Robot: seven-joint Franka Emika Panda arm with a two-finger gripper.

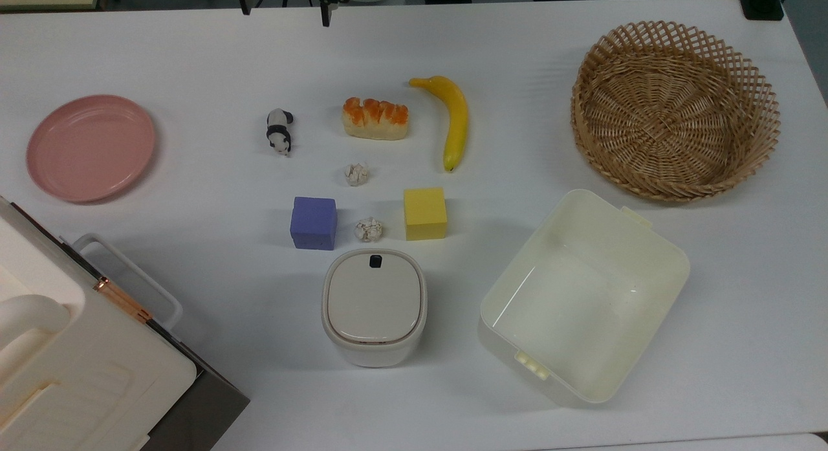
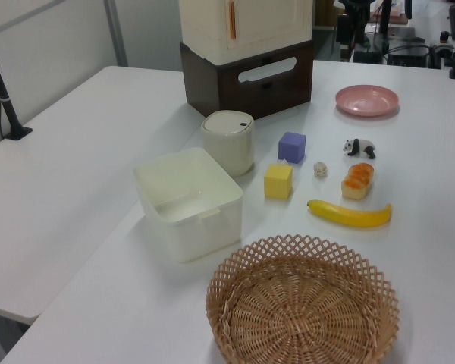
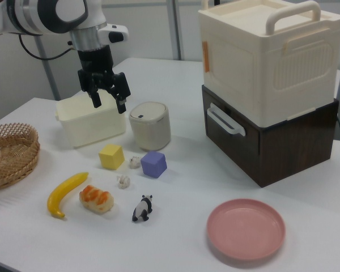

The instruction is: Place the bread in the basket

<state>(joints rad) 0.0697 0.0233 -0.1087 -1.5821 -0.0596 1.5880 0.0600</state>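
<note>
On the white tabletop [image 1: 194, 63], going left to right in the top view, a pink plate [image 1: 90, 147] sits at the far left. Next comes a small panda figure [image 1: 279, 131], then a purple cube [image 1: 314, 222]. Two crumpled paper balls [image 1: 356, 174] lie between the purple cube and a yellow cube [image 1: 425, 213], with a lidded cream bin [image 1: 374, 305] just below them. The bread [image 1: 376, 118] lies flat near the middle, above the paper balls. A banana [image 1: 455, 121] lies just to its right. Further right stands a cream tub [image 1: 585, 296], and the basket [image 1: 675, 109] sits at the far right, well apart from the bread. In the right view, the pincer [image 3: 107, 100] hangs near the table edge on the panda's side, released, its fingers spread and holding nothing.
</note>
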